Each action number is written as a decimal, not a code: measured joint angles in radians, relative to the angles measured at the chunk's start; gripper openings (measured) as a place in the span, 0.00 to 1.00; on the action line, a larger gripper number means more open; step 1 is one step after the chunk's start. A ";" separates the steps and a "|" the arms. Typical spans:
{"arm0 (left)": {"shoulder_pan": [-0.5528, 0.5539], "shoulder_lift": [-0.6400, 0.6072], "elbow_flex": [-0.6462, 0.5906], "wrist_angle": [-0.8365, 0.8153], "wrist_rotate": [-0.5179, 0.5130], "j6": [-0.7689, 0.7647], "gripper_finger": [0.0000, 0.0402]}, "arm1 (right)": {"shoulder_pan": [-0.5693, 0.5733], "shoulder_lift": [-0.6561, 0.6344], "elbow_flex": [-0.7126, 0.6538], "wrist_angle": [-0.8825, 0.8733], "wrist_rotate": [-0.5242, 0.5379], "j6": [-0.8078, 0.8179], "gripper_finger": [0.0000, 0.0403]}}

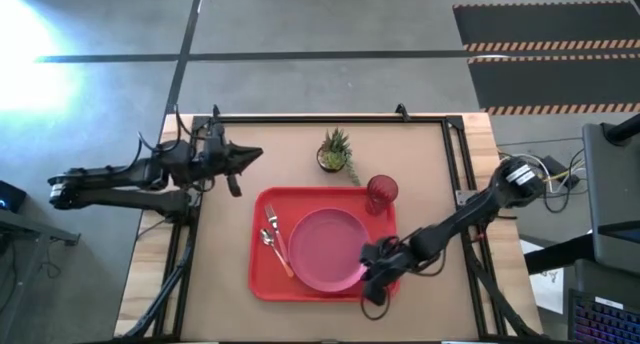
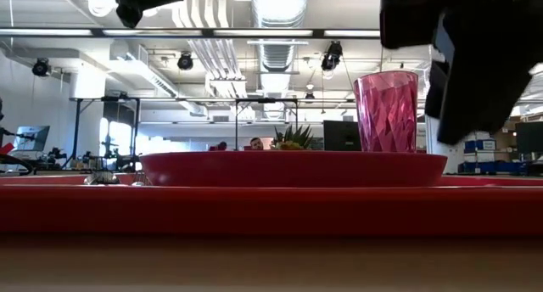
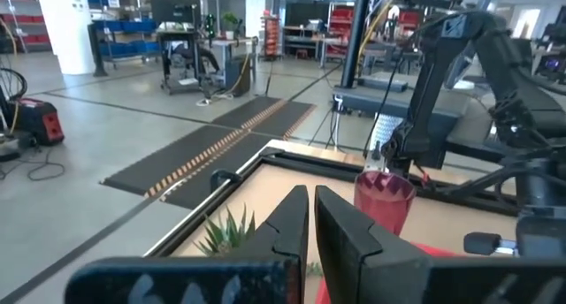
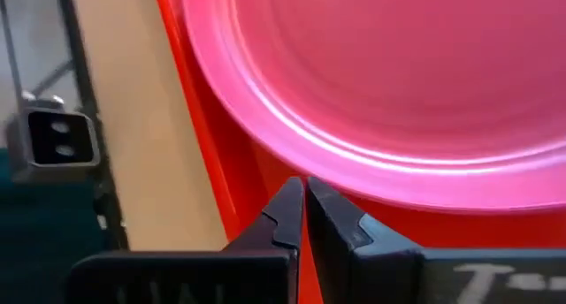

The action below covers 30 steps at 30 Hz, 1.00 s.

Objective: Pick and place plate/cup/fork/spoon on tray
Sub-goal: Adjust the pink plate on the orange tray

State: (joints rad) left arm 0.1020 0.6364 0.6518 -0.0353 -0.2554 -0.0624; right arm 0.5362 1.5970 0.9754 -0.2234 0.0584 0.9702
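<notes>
Right gripper (image 1: 378, 276), shut and empty, hovers at the plate's (image 1: 328, 248) right rim; sweeping up toward the cup (image 1: 381, 193) could topple it.

The tray's (image 2: 254, 209) red rim spans the foreground, with the plate (image 2: 293, 168) lying on it. The cup (image 2: 386, 111) stands upright behind (a green plant (image 2: 293, 138) peeks beside it), near a dark arm (image 2: 475, 54).
</notes>
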 joint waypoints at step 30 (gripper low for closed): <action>-0.001 0.035 -0.002 0.001 0.001 -0.003 0.01 | -0.114 -0.010 0.033 -0.078 -0.014 -0.206 0.02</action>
State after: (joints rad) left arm 0.1013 0.6713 0.6502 -0.0341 -0.2543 -0.0650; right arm 0.4225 1.5867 1.0084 -0.3017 0.0441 0.7647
